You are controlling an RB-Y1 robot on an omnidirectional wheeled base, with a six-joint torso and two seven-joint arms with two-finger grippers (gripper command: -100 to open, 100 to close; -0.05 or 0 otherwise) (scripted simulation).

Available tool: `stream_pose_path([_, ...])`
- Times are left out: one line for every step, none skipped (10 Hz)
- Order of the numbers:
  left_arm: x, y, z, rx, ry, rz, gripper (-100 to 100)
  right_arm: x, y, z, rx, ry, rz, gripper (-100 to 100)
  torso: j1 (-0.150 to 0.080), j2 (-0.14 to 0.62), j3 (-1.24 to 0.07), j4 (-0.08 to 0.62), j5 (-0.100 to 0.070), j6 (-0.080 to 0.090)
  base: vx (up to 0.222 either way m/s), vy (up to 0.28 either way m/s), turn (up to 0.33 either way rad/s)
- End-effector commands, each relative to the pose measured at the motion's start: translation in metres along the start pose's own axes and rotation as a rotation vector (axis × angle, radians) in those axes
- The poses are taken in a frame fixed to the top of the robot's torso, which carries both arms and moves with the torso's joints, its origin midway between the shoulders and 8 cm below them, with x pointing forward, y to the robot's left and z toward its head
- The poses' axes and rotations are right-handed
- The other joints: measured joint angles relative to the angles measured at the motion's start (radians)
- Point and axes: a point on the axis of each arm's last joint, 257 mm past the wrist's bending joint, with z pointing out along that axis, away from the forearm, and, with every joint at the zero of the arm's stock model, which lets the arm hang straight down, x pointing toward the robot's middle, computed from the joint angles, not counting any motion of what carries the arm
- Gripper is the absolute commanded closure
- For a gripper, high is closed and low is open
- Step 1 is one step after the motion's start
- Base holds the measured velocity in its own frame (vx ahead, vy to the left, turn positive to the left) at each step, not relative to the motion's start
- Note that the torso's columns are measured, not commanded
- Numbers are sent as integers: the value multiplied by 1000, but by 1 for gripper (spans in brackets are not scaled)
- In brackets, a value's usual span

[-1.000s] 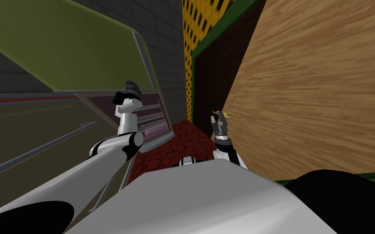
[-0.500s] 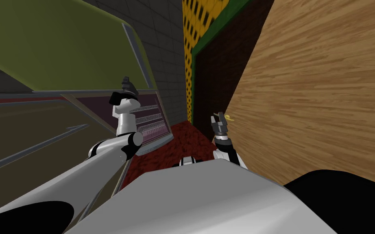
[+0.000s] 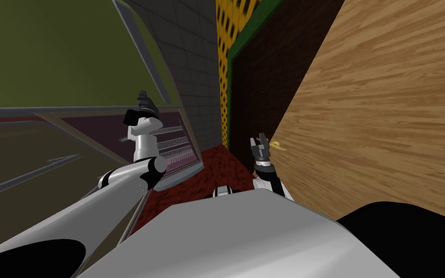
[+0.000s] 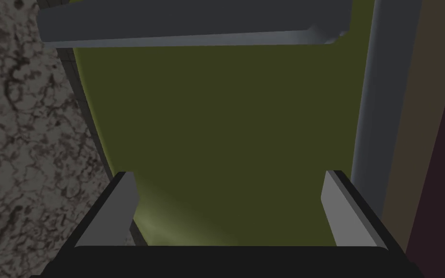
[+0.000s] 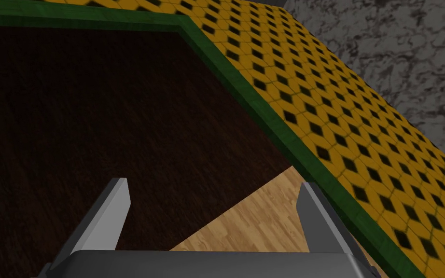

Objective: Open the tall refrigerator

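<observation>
The fridge sits to my left, and it's not open yet: the olive door is still shut, with wire shelves showing in the pinkish part behind my raised left arm. So the job is still to be done. What's left, I'd say, is to grip the handle and pull the door open.

The left tool is up at the door, fingers spread, nothing between them but flat olive door face. A grey bar crosses just past the fingertips. It's probably the handle, but I can't say for sure. A grey strip runs down the door's edge beside one finger. With no grip on anything, my guess is the arm is there to take the handle and pull the door open.

The right tool is raised on the other side, fingers apart and empty, close by the wood panel. It's likely tucked there to stay out of the door's sweep. Red floor lies between the two arms, with a yellow patterned wall beyond.
</observation>
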Motion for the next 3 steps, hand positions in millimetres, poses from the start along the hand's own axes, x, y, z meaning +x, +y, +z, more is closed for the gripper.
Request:
stream_pose_path([-18, 3, 0, -3, -32, 19, -100, 0, 0, 0, 0, 0, 0, 0, -1, 2, 1, 1, 0, 0, 213, -129, 43])
stream_pose_path([-27, 5, 0, -6, -48, 29, -100, 0, 0, 0, 0, 0, 0, 0, -2, 1, 1, 1, -1, 0, 240, -120, 47])
stream_pose_path([-34, 7, 0, -9, -60, 37, -100, 0, 0, 0, 0, 0, 0, 0, -2, -1, -1, 0, -1, 0, 250, -133, 40])
